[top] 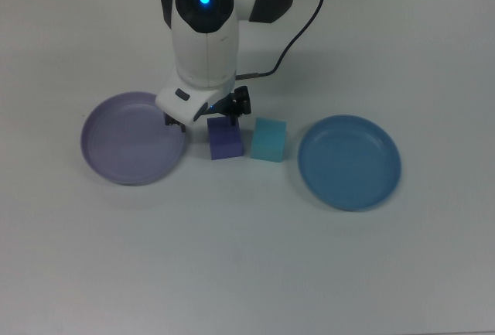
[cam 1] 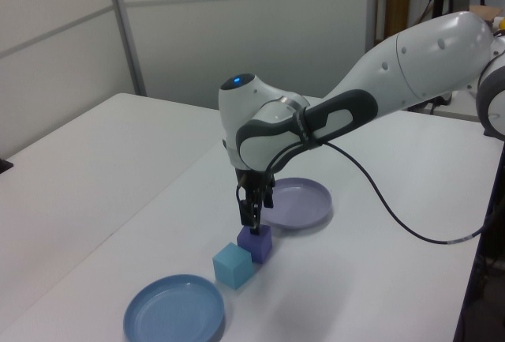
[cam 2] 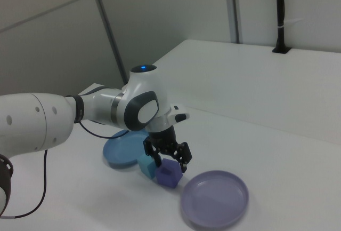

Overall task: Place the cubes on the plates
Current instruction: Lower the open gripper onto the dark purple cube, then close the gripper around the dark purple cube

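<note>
Purple cube [cam 2: 169, 175] under open gripper [cam 2: 167, 161]

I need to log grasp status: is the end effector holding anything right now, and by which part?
Nothing is held yet. The end effector hangs open just above the purple-blue cube, which sits on the table beside the cyan cube.

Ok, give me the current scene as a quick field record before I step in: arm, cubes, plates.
gripper: open, fingers astride the purple cube, low over it
purple cube: on the table, not lifted
cyan cube: on the table, on the top view's right of the purple cube
lavender plate: nothing on it
blue plate: nothing on it
cubes placed: none
</note>
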